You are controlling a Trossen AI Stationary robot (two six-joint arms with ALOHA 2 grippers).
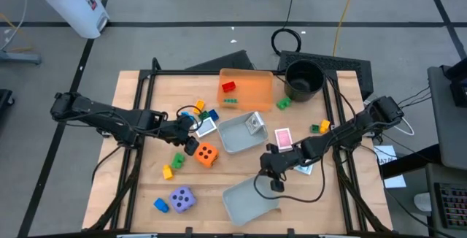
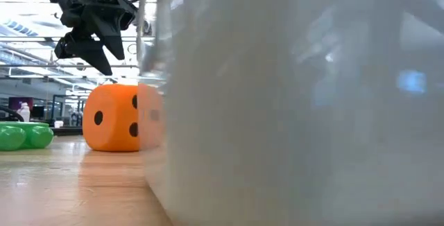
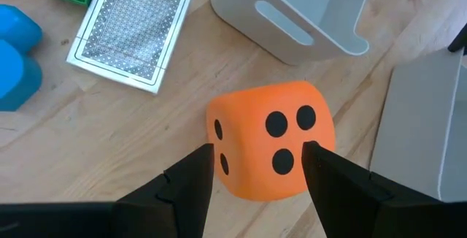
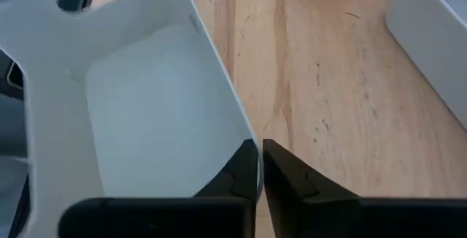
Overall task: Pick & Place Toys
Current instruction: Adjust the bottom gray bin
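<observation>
right now i have the left gripper (image 1: 191, 144) over the fist-sized orange foam die with black pips (image 1: 207, 154), which sits on the wooden table (image 1: 146, 194) a little toward the near edge from its centre, just beside the upright clear grey plastic tray (image 1: 241, 133). in the left wrist view the two dark fingers (image 3: 191, 187) stand spread — still above the die (image 3: 271, 138), not yet squeezing as far as i can judge. to do this grab well i would go down further so the pads meet the flat faces below the rounded top edges, keep the die centred between them, then close slowly; foam gives, so i would stop once it dents slightly. the white patterned playing card (image 3: 129, 30) and the blue plastic brick (image 3: 16, 57) lie clear of the fingers, so nothing should get dragged along.

the right gripper (image 1: 275, 179) waits nearer the table's near edge, its fingers pressed together on the rim of the tipped clear grey tray (image 1: 248, 200). i would keep it still — a nudge there could slide that tray.

the purple die (image 1: 182, 198) rests by the near-left corner.
</observation>
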